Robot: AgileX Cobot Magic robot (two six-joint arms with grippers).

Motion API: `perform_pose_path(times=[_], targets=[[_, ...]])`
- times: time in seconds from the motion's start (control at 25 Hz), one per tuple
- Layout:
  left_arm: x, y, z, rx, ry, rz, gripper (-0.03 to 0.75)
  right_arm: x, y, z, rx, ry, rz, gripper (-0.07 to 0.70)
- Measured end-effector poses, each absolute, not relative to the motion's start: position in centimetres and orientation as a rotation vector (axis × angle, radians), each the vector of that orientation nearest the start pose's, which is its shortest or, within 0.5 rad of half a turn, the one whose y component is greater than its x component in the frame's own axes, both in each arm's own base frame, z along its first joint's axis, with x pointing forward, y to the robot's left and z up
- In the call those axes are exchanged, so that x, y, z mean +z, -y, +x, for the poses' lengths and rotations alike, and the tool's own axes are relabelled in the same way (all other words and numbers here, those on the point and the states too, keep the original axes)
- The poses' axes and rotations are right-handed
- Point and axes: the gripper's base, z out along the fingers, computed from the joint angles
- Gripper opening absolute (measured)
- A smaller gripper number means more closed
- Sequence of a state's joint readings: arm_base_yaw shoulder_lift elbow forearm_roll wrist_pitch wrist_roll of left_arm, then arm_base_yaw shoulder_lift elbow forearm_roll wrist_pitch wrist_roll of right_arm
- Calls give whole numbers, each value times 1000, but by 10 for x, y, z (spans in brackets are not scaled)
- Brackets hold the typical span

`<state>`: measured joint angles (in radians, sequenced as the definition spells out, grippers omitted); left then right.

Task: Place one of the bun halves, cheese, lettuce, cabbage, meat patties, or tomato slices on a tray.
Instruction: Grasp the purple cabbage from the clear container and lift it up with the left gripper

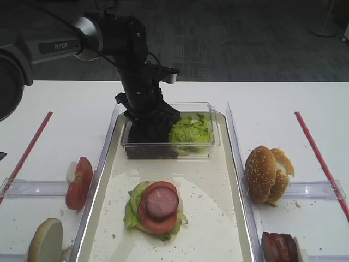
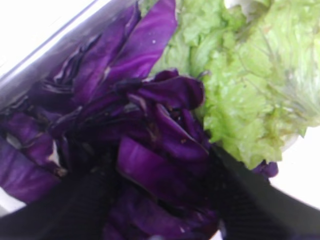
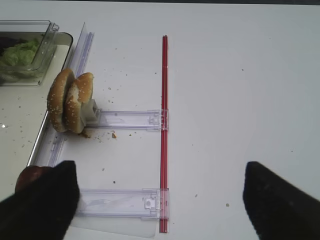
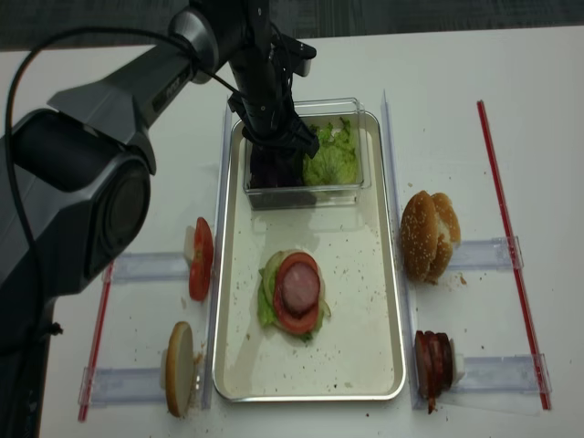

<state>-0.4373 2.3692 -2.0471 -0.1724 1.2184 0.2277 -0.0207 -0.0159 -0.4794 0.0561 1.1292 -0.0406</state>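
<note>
My left gripper (image 1: pixel 148 134) reaches down into the left end of a clear plastic box (image 1: pixel 215 136) that stands at the far end of the tray (image 1: pixel 218 218). In the left wrist view its black fingers (image 2: pixel 235 190) stand apart, open, on either side of a clump of purple cabbage (image 2: pixel 150 125), beside light green lettuce (image 2: pixel 250 75). Mid-tray lies a stack of lettuce, a tomato slice (image 1: pixel 155 221) and a meat patty (image 1: pixel 161 203). My right gripper (image 3: pixel 160 200) hangs open over bare table, nothing between its fingers, near two bun halves (image 3: pixel 70 102).
Left of the tray stand tomato slices (image 1: pixel 79 183) and a bun half (image 1: pixel 45 240) on clear rails. To its right are the bun halves (image 1: pixel 267 173) and upright meat patties (image 1: pixel 279 246). Red strips (image 1: pixel 319 158) (image 1: pixel 27 153) run along both sides.
</note>
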Motion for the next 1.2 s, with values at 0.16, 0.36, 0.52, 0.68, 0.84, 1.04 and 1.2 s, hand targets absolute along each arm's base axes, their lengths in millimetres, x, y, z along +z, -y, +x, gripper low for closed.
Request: perform_pose_path(times=[0.16, 0.36, 0.52, 0.68, 0.84, 1.04, 1.2], targets=[[165, 220, 437, -265, -2891, 918, 326, 266, -5, -8, 31, -2116, -26, 678], [165, 220, 437, -262, -2891, 919, 249, 266, -5, -8, 31, -2116, -26, 678], [163, 220, 438, -260, -2891, 919, 191, 266, -5, -8, 31, -2116, -26, 678], [163, 220, 438, -260, -2891, 919, 144, 266, -5, -8, 31, -2116, -26, 678], [163, 221, 437, -268, -2892, 917, 87, 266, -5, -8, 31, -2116, -26, 678], [163, 221, 437, -281, -2891, 912, 43, 266, -5, -8, 31, -2116, -26, 678], [163, 221, 437, -281, -2891, 912, 42, 266, -5, -8, 31, -2116, -26, 678]])
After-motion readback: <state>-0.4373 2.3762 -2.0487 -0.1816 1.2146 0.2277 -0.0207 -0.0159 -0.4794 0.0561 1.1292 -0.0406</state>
